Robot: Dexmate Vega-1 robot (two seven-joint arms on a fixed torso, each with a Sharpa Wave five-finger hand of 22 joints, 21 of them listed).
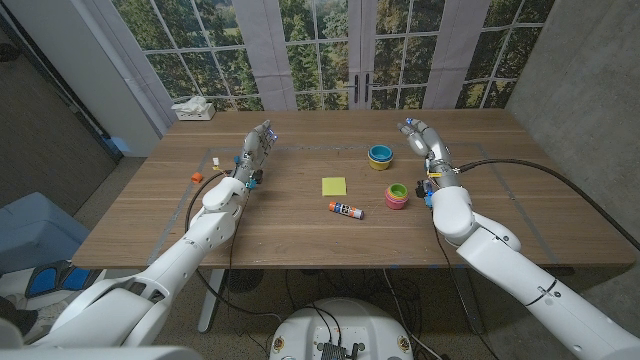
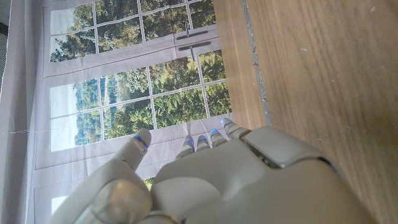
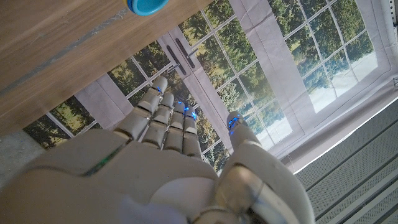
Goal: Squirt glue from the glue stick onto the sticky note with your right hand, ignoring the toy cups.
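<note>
**Wooden tabletop, both hands empty, glue stick untouched**

Wood-grain tabletop [image 1: 300, 225] under me, seen from the head view. Yellow sticky note [image 1: 333, 186] lies flat near the middle. Glue stick [image 1: 345, 209], white body with an orange end, lies on its side just beside the note at about 5 o'clock from it, not touching it.

My right robot hand [image 1: 424, 140] sits at roughly 2 o'clock from the note, well apart from the glue stick. It holds nothing; fingers [image 3: 163, 112] reach out straight, side by side, with the thumb set off from them, as the right wrist view shows. Same view catches a blue rim of a cup [image 3: 148, 5] on the wood beyond the fingertips.

My left robot hand [image 1: 256, 148] is at about 10 o'clock from the note, also holding nothing. Left wrist view has its fingers [image 2: 211, 138] extended, thumb apart, over bare wood with the windows behind.

Toy cups: a teal and yellow stack [image 1: 380, 156] at 2 o'clock from the note, near my right robot hand; a pink and green stack [image 1: 397, 195] at 3 o'clock from the note.

Small orange item [image 1: 197, 177] and a small yellow item [image 1: 216, 161] lie near the left side, too small to identify. White box [image 1: 193, 110] at the far left corner.
</note>
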